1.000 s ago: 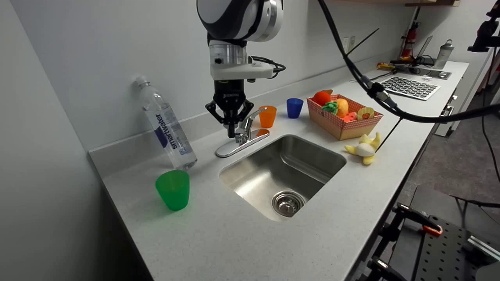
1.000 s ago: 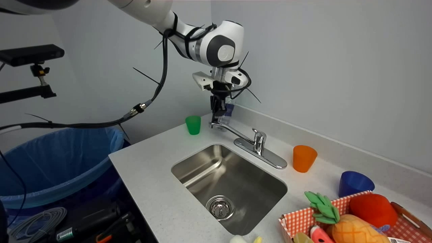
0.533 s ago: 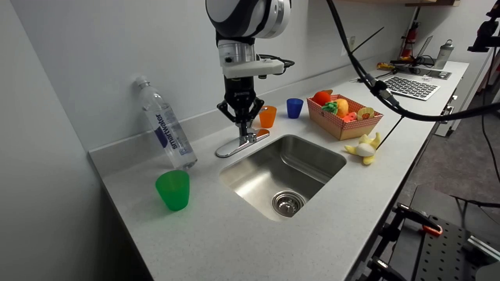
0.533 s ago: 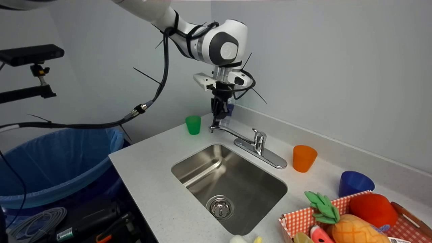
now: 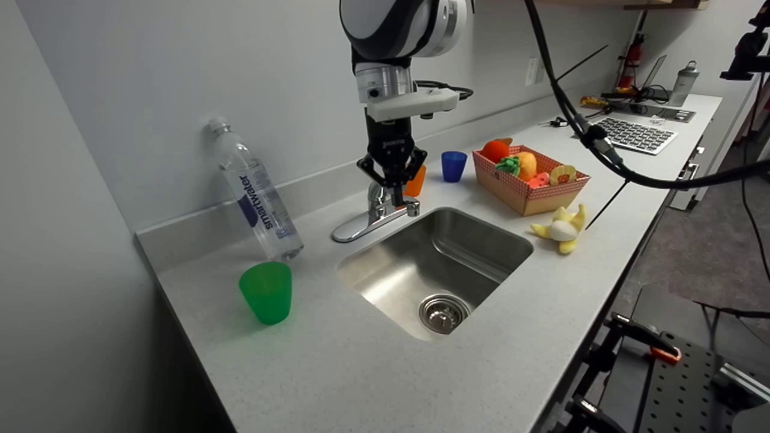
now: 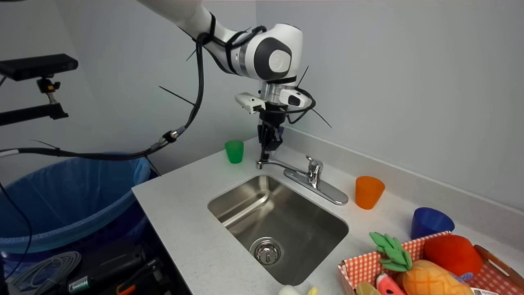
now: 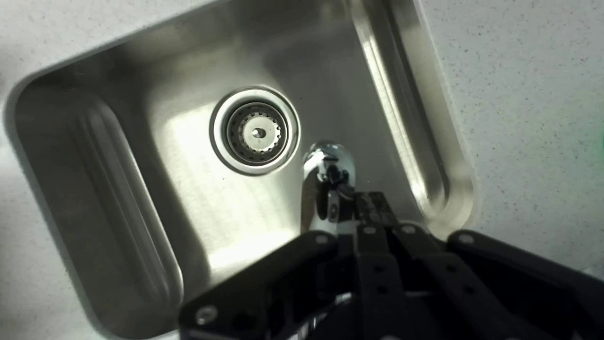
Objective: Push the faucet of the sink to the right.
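Your gripper is fully closed w/ nothing held, touching or just beside the spout (can't tell), on its short-edge side. Faucet is nr the back edge of the tabletop, spout running roughly twd front edge; prob. push away from short edge.

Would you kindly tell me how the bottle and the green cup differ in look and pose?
The bottle leans against the wall, while the green cup stands upright. The bottle is tall and slim; the green cup is much shorter. The bottle is clear, with a label and a white cap, whereas the green cup is plain green and open at the top. Both rest on the counter.
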Robot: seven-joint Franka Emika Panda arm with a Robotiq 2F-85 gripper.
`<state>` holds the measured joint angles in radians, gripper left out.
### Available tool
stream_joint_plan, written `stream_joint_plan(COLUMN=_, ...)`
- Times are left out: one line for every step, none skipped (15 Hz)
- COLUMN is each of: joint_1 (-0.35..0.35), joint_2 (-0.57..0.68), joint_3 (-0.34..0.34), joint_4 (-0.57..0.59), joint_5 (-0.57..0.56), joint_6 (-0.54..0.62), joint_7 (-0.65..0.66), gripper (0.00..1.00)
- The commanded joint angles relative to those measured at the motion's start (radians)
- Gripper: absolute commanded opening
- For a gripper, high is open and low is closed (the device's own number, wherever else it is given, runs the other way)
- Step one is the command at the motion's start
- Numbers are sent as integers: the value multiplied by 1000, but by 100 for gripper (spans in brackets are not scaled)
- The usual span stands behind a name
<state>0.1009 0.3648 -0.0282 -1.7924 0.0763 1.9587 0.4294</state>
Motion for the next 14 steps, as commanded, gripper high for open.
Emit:
stream_joint_plan(joint_1=-20, joint_2=-76, joint_3=-22, joint_4=-93, joint_5=-45, joint_6=9, joint_7=-5, gripper=0)
stream_joint_plan(joint_1=-23, joint_2=-84, joint_3=-28, joint_4=-111, joint_5=-51, joint_6=21, joint_7=0, gripper=0)
stream_joint_plan(joint_1=-28, joint_2=-90, joint_3=-32, joint_4=-123, joint_5=-53, joint_6=26, joint_7=1, gripper=0)
stream_joint_plan(joint_1=-34, joint_2=-97, joint_3=-37, joint_4=-137, joint_5=-54, joint_6=33, joint_7=0, gripper=0)
stream_joint_plan(joint_1=-40, joint_2=-102, joint_3=-40, joint_4=-148, joint_5=-55, joint_6=37, joint_7=-1, gripper=0)
stream_joint_plan(joint_1=-47, joint_2=-108, joint_3=-45, joint_4=-160, joint_5=-56, joint_6=42, joint_7=-2, gripper=0)
stream_joint_plan(joint_1=-52, joint_2=-114, joint_3=-49, joint_4=-170, joint_5=-56, joint_6=48, joint_7=-3, gripper=0)
stream_joint_plan(joint_1=-59, joint_2=-119, joint_3=-55, joint_4=-182, joint_5=-61, joint_6=54, joint_7=-2, gripper=0)
stream_joint_plan(joint_1=-65, joint_2=-122, joint_3=-60, joint_4=-191, joint_5=-62, joint_6=62, joint_7=-2, gripper=0)
stream_joint_plan(joint_1=-71, joint_2=-127, joint_3=-65, joint_4=-202, joint_5=-64, joint_6=70, joint_7=1, gripper=0)
stream_joint_plan(joint_1=-77, joint_2=-133, joint_3=-71, joint_4=-211, joint_5=-66, joint_6=77, joint_7=4, gripper=0)
stream_joint_plan(joint_1=-85, joint_2=-138, joint_3=-77, joint_4=-221, joint_5=-65, joint_6=84, joint_7=5, gripper=0)
stream_joint_plan(joint_1=-90, joint_2=-143, joint_3=-83, joint_4=-229, joint_5=-68, joint_6=90, joint_7=8, gripper=0)
stream_joint_plan(joint_1=-97, joint_2=-148, joint_3=-90, joint_4=-238, joint_5=-69, joint_6=98, joint_7=8, gripper=0)
